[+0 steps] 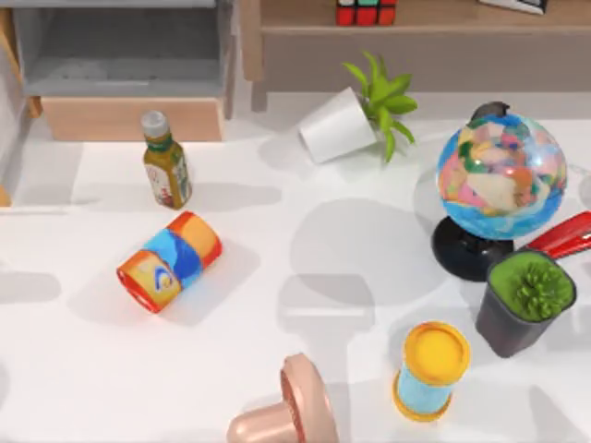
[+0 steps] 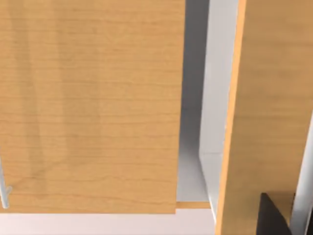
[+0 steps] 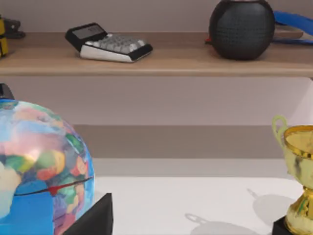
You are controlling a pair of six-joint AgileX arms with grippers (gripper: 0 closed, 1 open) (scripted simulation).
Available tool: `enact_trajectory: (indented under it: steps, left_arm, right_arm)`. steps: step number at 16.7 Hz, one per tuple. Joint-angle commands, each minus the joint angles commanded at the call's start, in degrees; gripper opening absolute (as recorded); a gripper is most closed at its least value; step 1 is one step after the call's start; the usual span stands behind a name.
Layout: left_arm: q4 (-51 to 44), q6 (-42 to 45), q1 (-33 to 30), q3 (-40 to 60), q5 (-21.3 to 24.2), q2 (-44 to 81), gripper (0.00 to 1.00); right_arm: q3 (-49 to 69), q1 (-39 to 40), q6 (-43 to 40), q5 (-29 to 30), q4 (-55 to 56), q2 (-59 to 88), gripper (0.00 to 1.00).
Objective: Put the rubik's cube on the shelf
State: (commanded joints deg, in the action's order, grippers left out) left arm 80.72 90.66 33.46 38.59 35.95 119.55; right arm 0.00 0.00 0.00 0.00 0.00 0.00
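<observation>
The cube (image 1: pixel 366 11) sits on the shelf (image 1: pixel 425 20) at the top centre of the top view, its red face toward the camera and partly cut off by the frame's upper edge. It rests flat and square to the shelf's front edge. Being a cube it has no long axis, so its heading hardly matters.

Judging from this, the placing step looks finished, and what remains is the left arm's work with the cabinet door, whose handle its gripper is at.

In the right wrist view, a sliver of yellow tile with black lines at the far left edge of the shelf may be the cube, though I cannot be sure. Whether either end effector is released or clenched cannot be told. The left wrist view faces light-wood panels.

On the counter (image 1: pixel 277 323) below stand a globe (image 1: pixel 501 175) and a tipped can (image 1: pixel 170 261).
</observation>
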Motion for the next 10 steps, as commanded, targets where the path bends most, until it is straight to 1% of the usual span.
enact_trajectory:
  steps: [3,7,10]
  left_arm:
    - [-2.64,-0.08,-2.53,3.41,-2.60,2.07,0.00]
    - [-2.92,-0.15,-2.29,3.30,-2.61,2.28,0.00]
    - [-4.98,-0.29,-3.75,7.37,-3.98,4.20,0.00]
  right_arm:
    - [0.00,0.00,0.00,0.00,0.00,0.00,1.00]
    - [0.00,0.00,0.00,0.00,0.00,0.00,1.00]
    - [0.00,0.00,0.00,0.00,0.00,0.00,1.00]
